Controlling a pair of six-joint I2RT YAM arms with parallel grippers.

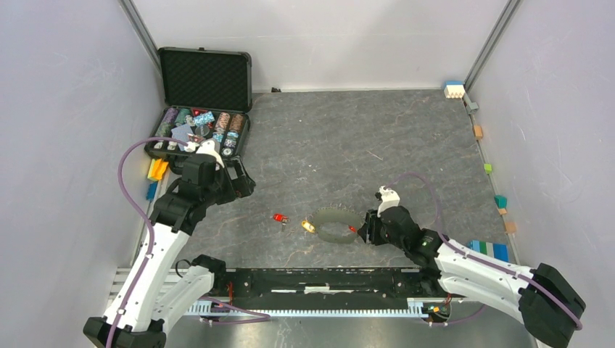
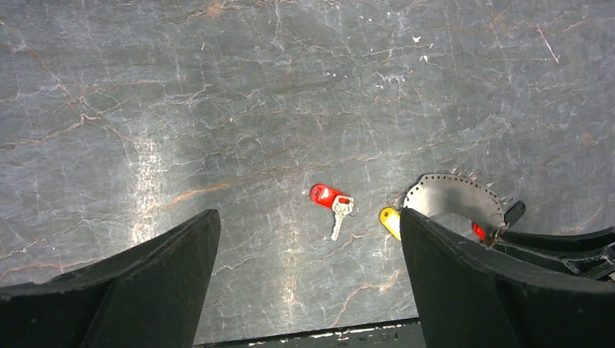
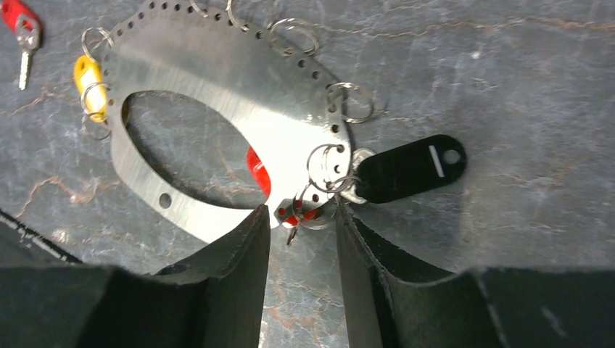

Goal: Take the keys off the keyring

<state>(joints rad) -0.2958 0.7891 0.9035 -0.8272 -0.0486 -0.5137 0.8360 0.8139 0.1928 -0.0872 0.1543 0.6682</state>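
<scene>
- We saw the right end effector (image 3: 302, 214) closing on a small ring (image 3: 310, 210) low on the keyring (image 3: 217, 80); it could slip.
- The left end effector (image 2: 308, 217) gaped apart; unpinned, the keyring could drag.

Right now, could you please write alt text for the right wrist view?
The right hand flanks silver rings and a red key on the grey keyring. A black key and yellow key sit at its rim; a second red key lies apart.

Top external: high behind both arm bases, looking down across the whole grey marbled tabletop (image 1: 348, 138) | left wrist: raised, facing down at mid-range | right wrist: close over the grey perforated strap-loop keyring (image 3: 239, 87) | shared by all: that keyring, loose red-headed silver-bladed key (image 2: 330, 199).
</scene>
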